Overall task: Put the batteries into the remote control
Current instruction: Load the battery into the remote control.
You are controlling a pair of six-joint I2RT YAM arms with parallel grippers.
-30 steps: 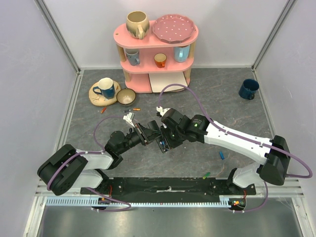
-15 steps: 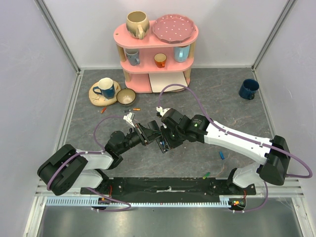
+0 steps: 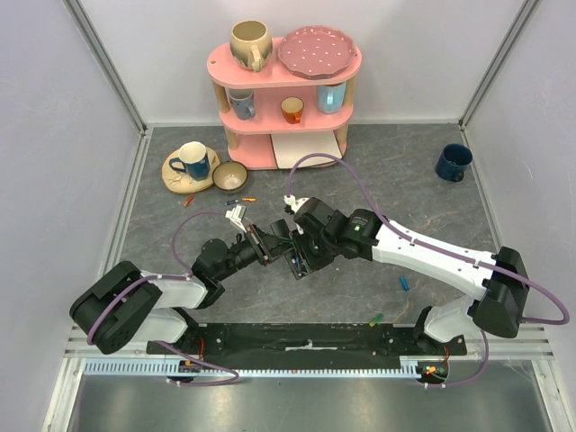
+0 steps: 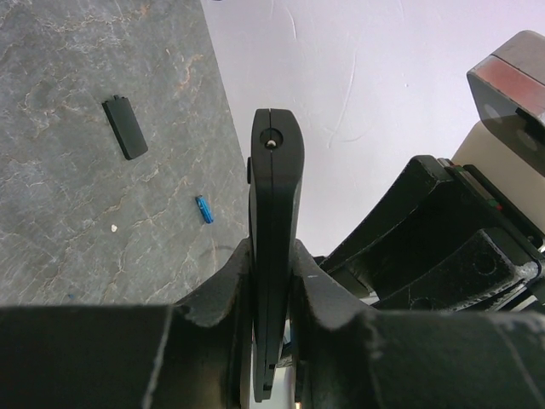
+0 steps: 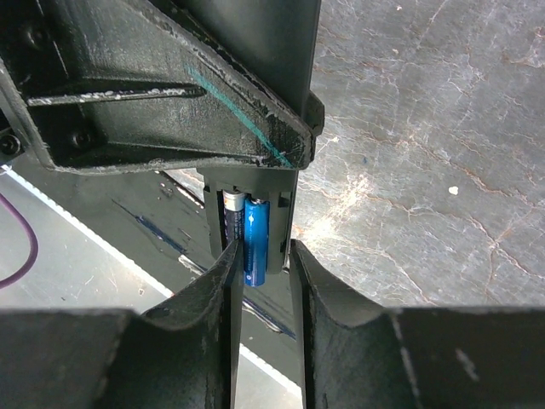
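My left gripper [image 4: 272,256] is shut on the remote control [image 4: 274,213], a slim black bar held on edge above the table's middle [image 3: 295,258]. In the right wrist view its open compartment [image 5: 284,217] holds a dark battery [image 5: 231,217] and, beside it, a blue battery [image 5: 256,239] whose lower end sticks out past the remote's end. My right gripper [image 5: 264,251] straddles the blue battery with its jaws open. The left finger touches the battery and a gap shows on the right side. Both grippers meet in the top view, with the right gripper [image 3: 302,252] against the remote.
A black battery cover [image 4: 125,126] and a loose blue battery [image 4: 204,209] lie on the grey table. More loose batteries lie near the front right [image 3: 375,319] and by the bowl [image 3: 229,175]. A pink shelf [image 3: 286,90] stands at the back, a blue mug [image 3: 453,162] far right.
The right gripper's jaws have spread a little around the blue battery. Both arms and the remote stay where they were.
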